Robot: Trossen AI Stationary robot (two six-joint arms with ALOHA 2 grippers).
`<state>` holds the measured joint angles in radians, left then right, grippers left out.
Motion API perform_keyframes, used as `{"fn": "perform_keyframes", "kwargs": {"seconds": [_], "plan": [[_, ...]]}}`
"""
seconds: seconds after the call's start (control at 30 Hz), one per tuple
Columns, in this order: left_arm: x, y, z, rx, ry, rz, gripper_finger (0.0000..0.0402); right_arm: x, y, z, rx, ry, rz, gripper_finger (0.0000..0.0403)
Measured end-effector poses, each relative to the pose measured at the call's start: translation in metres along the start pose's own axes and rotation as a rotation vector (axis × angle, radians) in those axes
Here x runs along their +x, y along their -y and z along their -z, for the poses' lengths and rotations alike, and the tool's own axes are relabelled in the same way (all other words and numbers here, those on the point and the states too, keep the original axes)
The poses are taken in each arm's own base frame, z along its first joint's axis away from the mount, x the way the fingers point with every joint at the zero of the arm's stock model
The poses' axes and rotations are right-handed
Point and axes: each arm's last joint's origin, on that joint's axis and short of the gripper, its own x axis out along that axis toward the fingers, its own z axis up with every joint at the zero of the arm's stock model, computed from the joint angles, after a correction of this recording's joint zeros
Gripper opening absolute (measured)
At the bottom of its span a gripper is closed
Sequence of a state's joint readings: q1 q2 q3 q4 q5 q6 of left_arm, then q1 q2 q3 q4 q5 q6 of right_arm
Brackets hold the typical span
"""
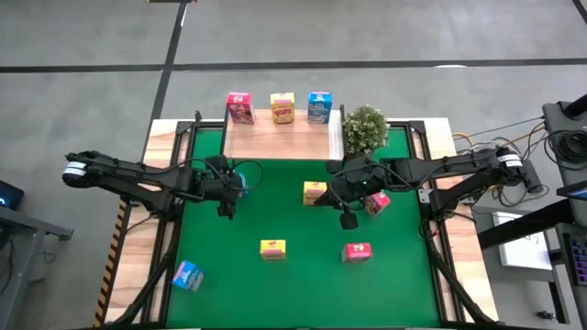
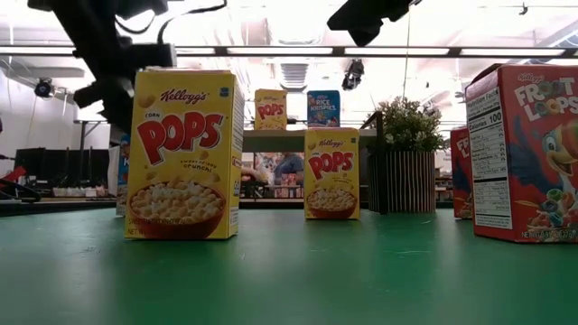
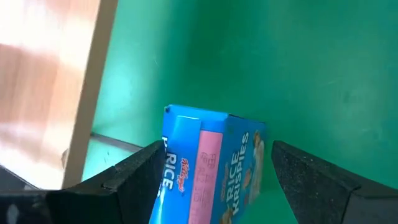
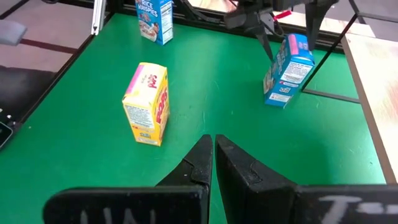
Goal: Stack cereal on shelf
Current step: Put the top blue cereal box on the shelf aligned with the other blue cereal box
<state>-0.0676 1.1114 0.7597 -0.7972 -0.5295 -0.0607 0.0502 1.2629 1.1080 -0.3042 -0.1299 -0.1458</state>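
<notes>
Two dark fingers (image 3: 124, 180) of the left gripper (image 3: 214, 177) stand spread either side of a tilted blue cereal box (image 3: 214, 165) on the green table (image 3: 298, 62). Right gripper (image 4: 213, 158) hangs pressed together, empty. Three boxes (image 1: 282, 107) stand on the shelf (image 1: 280, 137).

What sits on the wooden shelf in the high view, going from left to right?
Pink-red cereal box → yellow cereal box → blue cereal box, all three along the back edge of the shelf; the potted plant stands on the table, just right of the shelf.
</notes>
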Motion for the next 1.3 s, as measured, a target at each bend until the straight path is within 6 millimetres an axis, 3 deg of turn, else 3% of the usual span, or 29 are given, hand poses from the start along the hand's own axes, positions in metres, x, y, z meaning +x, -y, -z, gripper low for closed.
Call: {"fn": "perform_keyframes", "kwargs": {"seconds": [0.17, 0.37, 0.57, 1.3], "plan": [[0.004, -0.001, 0.003, -0.002, -0.006, -0.053, 0.0278, 0.0, 0.0, 0.0, 0.018, 0.0, 0.0, 0.0009], [-0.002, 0.0, -0.005, -0.039, 0.03, 0.057, 0.0278, 0.0, 0.0, 0.0, 0.023, -0.001, 0.0, 0.0009], [-0.004, -0.002, -0.008, -0.023, 0.04, 0.053, 0.0278, 0.0, 0.0, 0.0, 0.023, -0.001, 0.0, 0.0009], [0.015, 0.0, 0.005, 0.007, 0.032, -0.064, 0.0278, 0.0, 0.0, 0.001, 0.024, -0.003, 0.0, 0.0009]]}}
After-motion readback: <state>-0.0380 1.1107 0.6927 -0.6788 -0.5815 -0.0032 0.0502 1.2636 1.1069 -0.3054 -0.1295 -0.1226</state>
